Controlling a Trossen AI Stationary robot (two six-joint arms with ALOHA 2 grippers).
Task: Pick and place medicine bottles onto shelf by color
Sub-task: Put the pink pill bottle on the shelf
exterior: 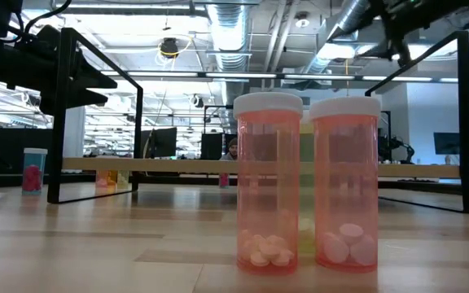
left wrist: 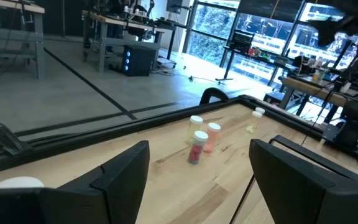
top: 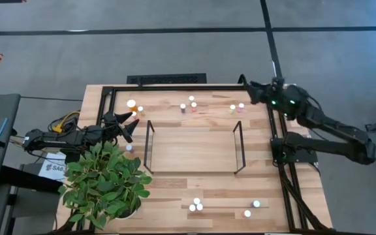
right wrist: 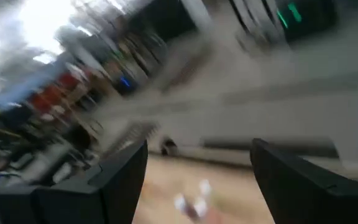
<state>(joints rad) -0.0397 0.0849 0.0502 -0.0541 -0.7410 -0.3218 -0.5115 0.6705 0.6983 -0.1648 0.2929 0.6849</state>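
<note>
Closest to the low camera are two orange medicine bottles (exterior: 268, 183) standing upright side by side with white caps, nearly touching, each with a few white pills at the bottom. From overhead that near edge of the table (top: 175, 196) has a small cluster of white caps (top: 196, 205) plus two more caps (top: 252, 209) off to the right, and a leafy potted plant (top: 106, 183) sits on the near left corner. Middle of the table is the shelf (top: 193, 147), a light-wood rectangle between two thin black wire ends, and nothing is on it. The left gripper (top: 130, 124) hovers just off the shelf's left end, near the far left corner, fingers spread apart and holding nothing; a larger bottle (top: 132, 104) with a bright cap stands right beside it. Along the far edge there's a group of three bottles (top: 189, 104) near the middle and another pair (top: 237, 108) to the right; the left wrist view shows that trio (left wrist: 201, 138) as yellowish, orange, and clear with red contents. The right gripper (top: 248, 91) is up at the far right corner above the black frame, claw released wide and empty.
</note>
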